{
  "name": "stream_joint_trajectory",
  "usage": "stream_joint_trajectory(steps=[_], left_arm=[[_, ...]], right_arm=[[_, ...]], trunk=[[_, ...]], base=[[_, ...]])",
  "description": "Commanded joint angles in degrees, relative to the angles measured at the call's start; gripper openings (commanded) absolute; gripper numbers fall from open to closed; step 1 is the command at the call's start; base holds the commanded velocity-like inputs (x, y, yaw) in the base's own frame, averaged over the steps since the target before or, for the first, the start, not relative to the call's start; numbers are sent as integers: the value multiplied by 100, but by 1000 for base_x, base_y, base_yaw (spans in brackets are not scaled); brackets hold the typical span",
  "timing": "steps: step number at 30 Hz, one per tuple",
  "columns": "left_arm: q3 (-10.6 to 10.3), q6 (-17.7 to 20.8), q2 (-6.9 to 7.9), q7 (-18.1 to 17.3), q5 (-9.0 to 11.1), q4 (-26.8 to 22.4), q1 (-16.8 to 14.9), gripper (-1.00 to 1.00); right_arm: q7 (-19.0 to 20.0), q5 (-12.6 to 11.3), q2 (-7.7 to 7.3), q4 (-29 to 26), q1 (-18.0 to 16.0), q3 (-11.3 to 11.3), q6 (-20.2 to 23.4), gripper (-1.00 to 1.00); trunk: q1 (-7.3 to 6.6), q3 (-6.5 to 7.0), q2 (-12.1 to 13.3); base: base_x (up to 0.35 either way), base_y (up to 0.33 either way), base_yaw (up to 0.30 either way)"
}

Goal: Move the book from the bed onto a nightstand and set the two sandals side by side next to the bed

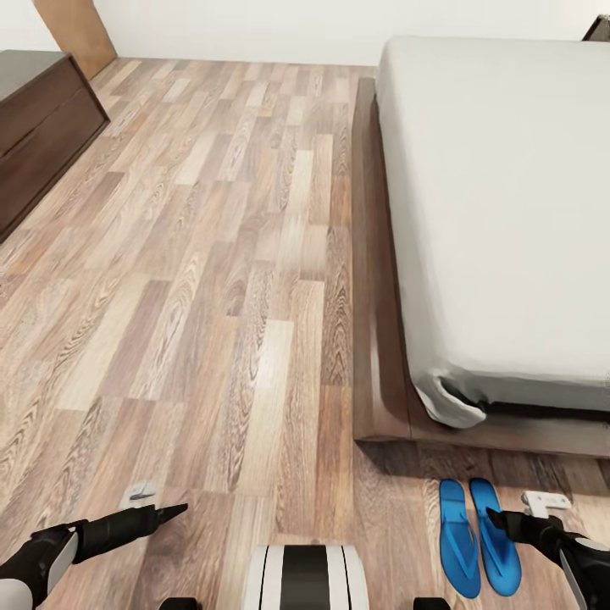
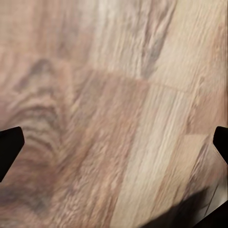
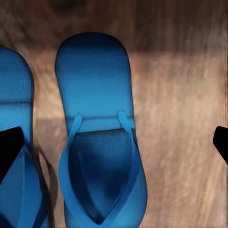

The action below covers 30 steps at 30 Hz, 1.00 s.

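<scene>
Both tools hang low over the floor (image 1: 212,280), and neither grips anything. My right tool (image 1: 496,518) sits at about 4 o'clock in the head view, its dark tip just over the outer edge of the right sandal (image 1: 494,536); in the right wrist view its fingertips (image 3: 10,145) stand wide apart at the two edges, released, with that sandal lying flat between them. My left tool (image 1: 174,511) points across the planks at about 7 o'clock, and in the left wrist view its fingertips (image 2: 9,142) are likewise spread, with only wood grain between them.

I see the two blue sandals side by side, the left sandal (image 1: 458,542) almost touching its partner, both lying flat on the floor just in front of the foot of the bed (image 1: 500,212). They point away from the bed's dark wooden frame, near its corner.

At 10 o'clock a dark brown cabinet (image 1: 38,127) stands against the wall, well apart from the bed. I can see no book on the part of the pale mattress in view.
</scene>
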Motion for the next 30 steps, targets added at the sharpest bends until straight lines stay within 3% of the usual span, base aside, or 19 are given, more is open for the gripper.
stream_joint_trajectory(steps=[1, 4, 7, 8, 9, 12, 14, 18, 23, 27, 30], left_arm=[[48, 44, -16, -34, -52, -5, -3, 100], [48, 45, -60, -32, -55, -5, -3, 100], [48, 39, -87, -27, -59, -5, -3, 100], [48, 37, -96, -30, -60, -5, -3, 100], [48, 37, -98, -32, -60, -3, -3, 100], [48, 37, -100, -36, -61, 13, -3, 100], [55, 31, -100, -43, -57, 76, -3, 100], [64, -20, -87, -34, -56, 383, -3, 100], [62, -421, -69, -15, -67, 812, -3, 100], [58, -635, -80, 20, -64, 910, -3, 100], [60, -679, -88, 53, -54, 930, -3, 100]], right_arm=[[61, 48, -1, -13, 0, -39, 24, 100], [226, -1, -21, -17, 8, -62, 29, 100], [820, -160, -75, -9, 17, -103, 31, 100], [1706, -316, -430, 64, 33, -308, 31, 100], [2240, -364, -737, 251, 40, -559, 32, 100], [2917, -398, -1183, 880, 45, -1069, 9, 100], [3204, -408, -1364, 1416, 47, -1298, -27, 100], [3365, -414, -1470, 1973, 47, -1431, -65, 100], [3384, -415, -1483, 2096, 53, -1453, -128, 100], [3372, -415, -1478, 2245, 56, -1461, -726, 100], [3363, -425, -1484, 2597, 56, -1480, -942, 100]], trunk=[[-3, 20, 0], [-11, 86, 4], [-19, 153, 8], [-21, 175, 10], [-24, 197, 11], [-32, 263, 15], [-37, 308, 18], [-47, 396, 23], [-60, 507, 30], [-70, 596, 35], [-78, 662, 39]], base=[[0, 0, 0], [0, 0, 0], [0, 0, 0], [0, 0, 0], [0, 0, 0], [0, 0, 0], [0, 0, 0], [0, 0, 0], [0, 0, 0], [0, 0, 0], [0, 0, 0]])
